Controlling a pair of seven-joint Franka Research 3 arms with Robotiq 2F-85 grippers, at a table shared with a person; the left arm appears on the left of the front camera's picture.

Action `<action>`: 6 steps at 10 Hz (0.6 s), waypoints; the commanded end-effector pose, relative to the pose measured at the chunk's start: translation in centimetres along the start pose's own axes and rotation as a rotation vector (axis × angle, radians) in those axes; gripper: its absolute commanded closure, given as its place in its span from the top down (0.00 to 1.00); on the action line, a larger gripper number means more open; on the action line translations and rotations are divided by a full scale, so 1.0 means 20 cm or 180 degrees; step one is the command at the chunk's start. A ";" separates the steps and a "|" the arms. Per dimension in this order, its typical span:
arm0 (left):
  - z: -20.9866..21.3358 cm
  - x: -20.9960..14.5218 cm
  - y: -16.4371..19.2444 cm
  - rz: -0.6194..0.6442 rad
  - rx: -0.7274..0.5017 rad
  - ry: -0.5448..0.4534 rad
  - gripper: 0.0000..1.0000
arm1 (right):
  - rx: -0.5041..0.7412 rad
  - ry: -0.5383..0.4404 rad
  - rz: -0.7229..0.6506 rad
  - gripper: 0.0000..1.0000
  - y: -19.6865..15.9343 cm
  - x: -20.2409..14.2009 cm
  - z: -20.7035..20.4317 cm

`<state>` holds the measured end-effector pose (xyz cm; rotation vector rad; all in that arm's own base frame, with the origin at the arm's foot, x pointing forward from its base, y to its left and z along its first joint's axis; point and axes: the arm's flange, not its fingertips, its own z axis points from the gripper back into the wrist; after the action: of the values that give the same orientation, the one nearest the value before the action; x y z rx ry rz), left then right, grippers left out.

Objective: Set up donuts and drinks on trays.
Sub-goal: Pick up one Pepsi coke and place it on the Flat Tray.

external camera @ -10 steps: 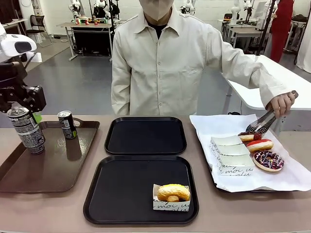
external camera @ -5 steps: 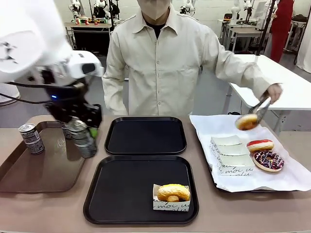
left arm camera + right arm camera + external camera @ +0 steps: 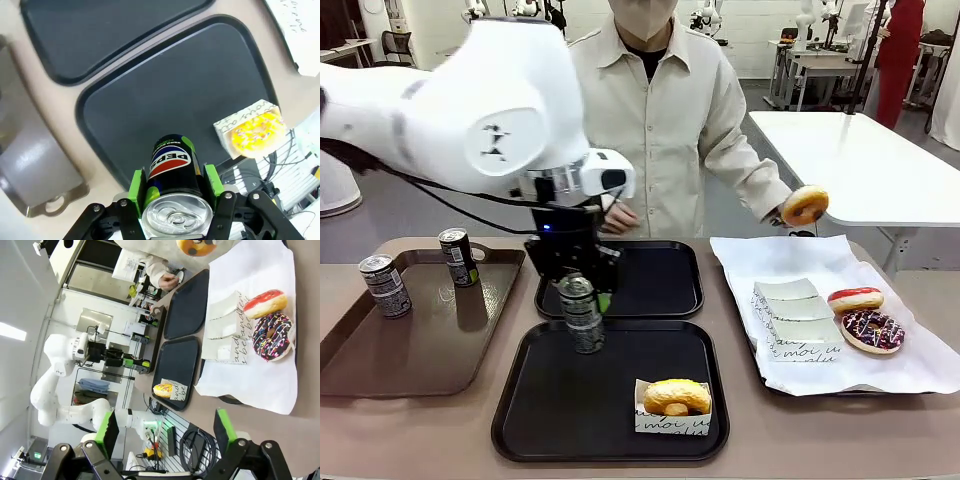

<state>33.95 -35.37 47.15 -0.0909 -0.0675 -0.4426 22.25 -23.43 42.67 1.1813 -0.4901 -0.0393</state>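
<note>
The left gripper (image 3: 582, 298), clamping a slim glossy can (image 3: 583, 322), has swung from brown tray (image 3: 410, 355) to ten o'clock of the near black tray (image 3: 570, 405); right gripper (image 3: 166, 431) gapes.

Two black trays lie one behind the other: the far tray (image 3: 620, 285) is bare, and the near tray (image 3: 550, 410) carries a golden glazed donut (image 3: 676, 396) in its white paper holder at the near right corner. A dark can (image 3: 582, 318), nearly upright, is clamped in the left hand (image 3: 582, 296) over the near tray's far left part. A second can (image 3: 385, 286) and a third can (image 3: 457, 257) stand on the brown tray (image 3: 380, 370). A red-iced donut (image 3: 854, 299) and a purple sprinkled donut (image 3: 871, 331) lie on white paper (image 3: 920, 370). The person (image 3: 660, 120) holds another golden donut (image 3: 805, 205) aloft.
</note>
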 end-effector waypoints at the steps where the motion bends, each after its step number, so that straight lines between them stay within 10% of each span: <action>1: 0.00 0.08 -0.06 -0.0010 0.0094 -0.0006 0.58 | 0.0076 -0.0057 0.0054 1.00 0.00 0.01 0.00; 6: -0.03 0.04 -0.04 -0.0056 -0.0012 0.0036 0.58 | 0.0076 -0.0057 0.0054 1.00 0.00 0.01 0.00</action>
<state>34.70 -36.61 46.51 -0.0670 -0.0457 -0.4579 22.23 -23.42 42.68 1.1821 -0.4895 -0.0388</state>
